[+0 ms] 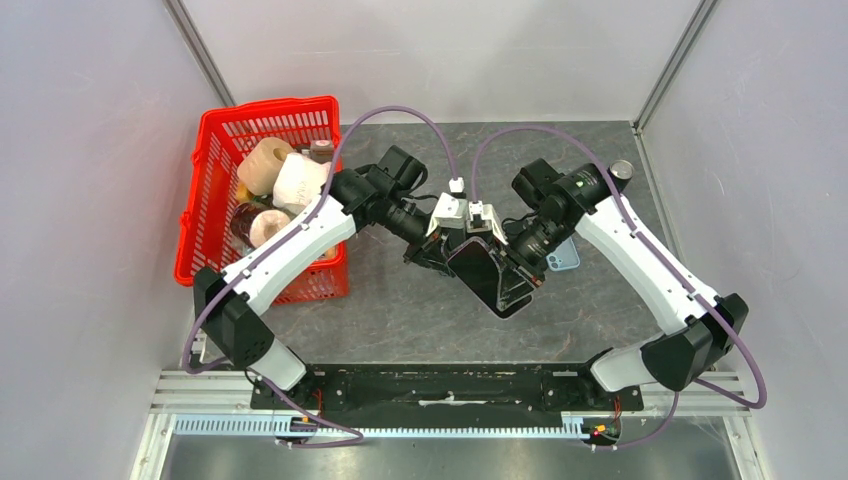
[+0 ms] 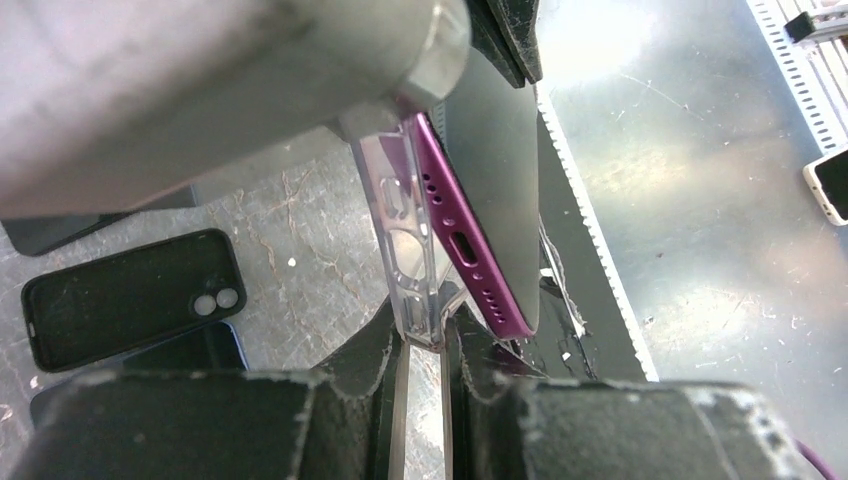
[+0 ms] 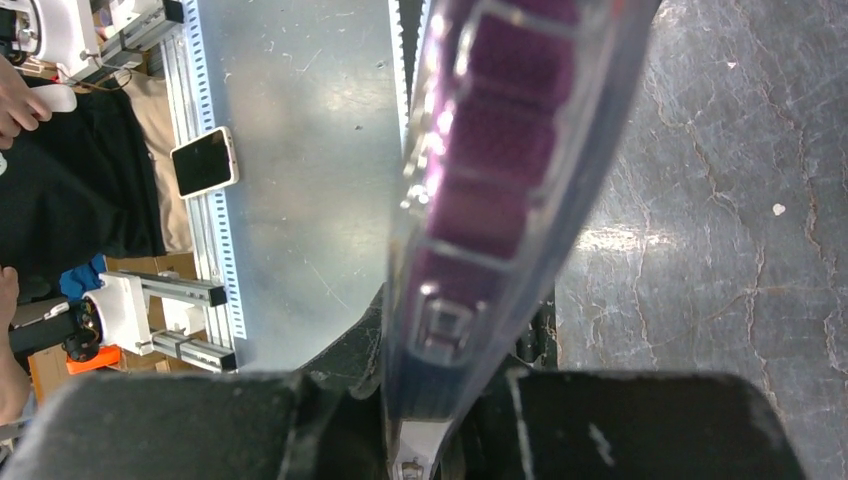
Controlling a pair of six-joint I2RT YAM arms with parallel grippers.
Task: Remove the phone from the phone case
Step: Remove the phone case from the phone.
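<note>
One corner of the phone [image 2: 470,250] is out of the case [image 2: 400,240]; the rest sits inside. Left gripper [image 2: 425,345] pinches the case, right gripper [image 3: 430,400] pinches the phone.

Top external view: bright, even overhead light, sharp throughout; pale walls slightly washed out; soft short shadows on the table [image 1: 400,310]; red basket [image 1: 215,200] strongly saturated. Left wrist view: white glare on the metal sheet [image 2: 700,200] at upper right; grey mass [image 2: 200,90] at upper left wholly out of focus, probably robot hardware; left gripper's fingers [image 2: 365,355] soft and dark; phone [image 2: 465,240] edge crisp; phone case [image 2: 405,250] flecked with highlights. Right wrist view: phone case too near, blurred, streaked with reflections; right gripper's fingers [image 3: 345,365] dark and unfocused; table sharp, with one bright sheen; rails [image 3: 210,200] slightly bowed toward the left edge.
</note>
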